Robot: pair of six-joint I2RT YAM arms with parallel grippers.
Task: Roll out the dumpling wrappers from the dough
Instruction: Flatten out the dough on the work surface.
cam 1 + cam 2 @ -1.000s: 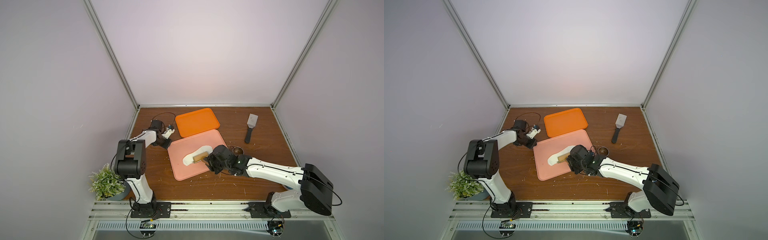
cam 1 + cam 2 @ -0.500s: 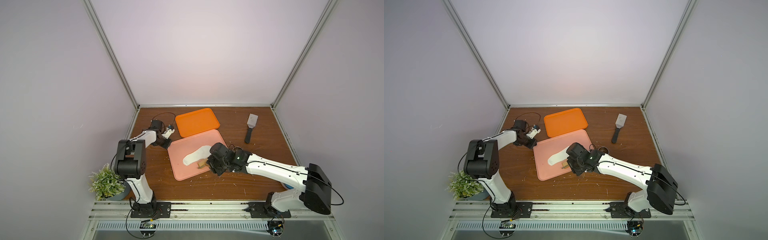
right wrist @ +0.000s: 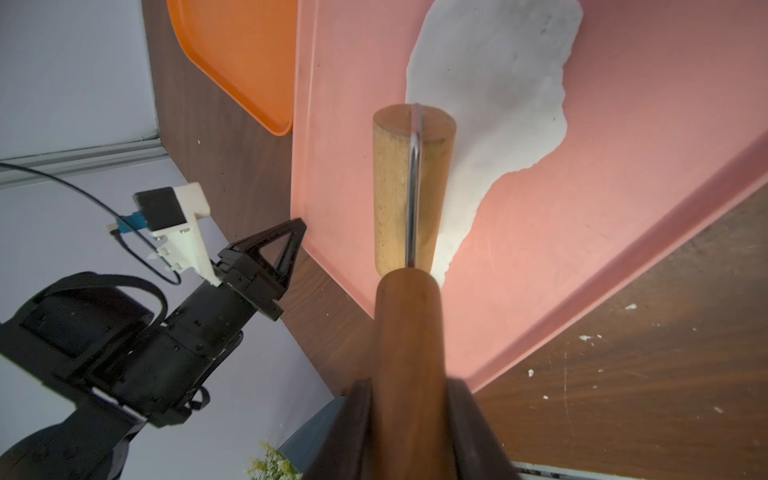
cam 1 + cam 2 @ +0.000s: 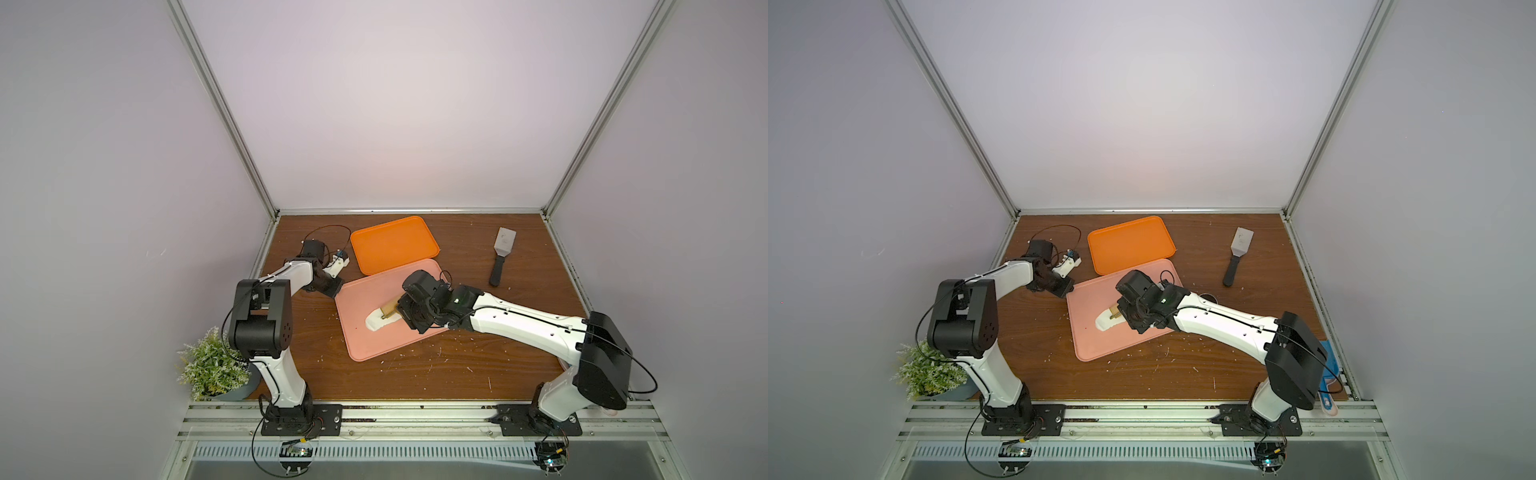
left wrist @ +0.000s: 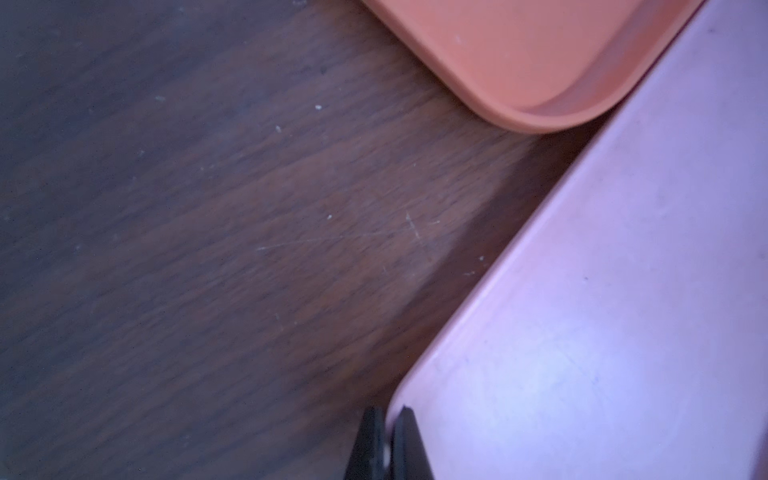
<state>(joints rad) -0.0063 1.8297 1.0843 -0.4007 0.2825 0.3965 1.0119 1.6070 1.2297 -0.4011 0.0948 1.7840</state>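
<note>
Right claw [image 3: 411, 424]: grips rolling pin [image 3: 409, 187] handle, holds roller above dough sheet [image 3: 498, 83] in pink tray [image 3: 623, 187]; left claw [image 5: 388, 415]: pinches tray rim; leaves wrappers uncut, orange tray [image 4: 392, 245] bare.

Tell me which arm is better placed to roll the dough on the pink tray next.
Right: the right tool grips the roller, whose barrel is held above the dough sheet. The left tool is shut on the pink tray at its corner, probably steadying it.
</note>
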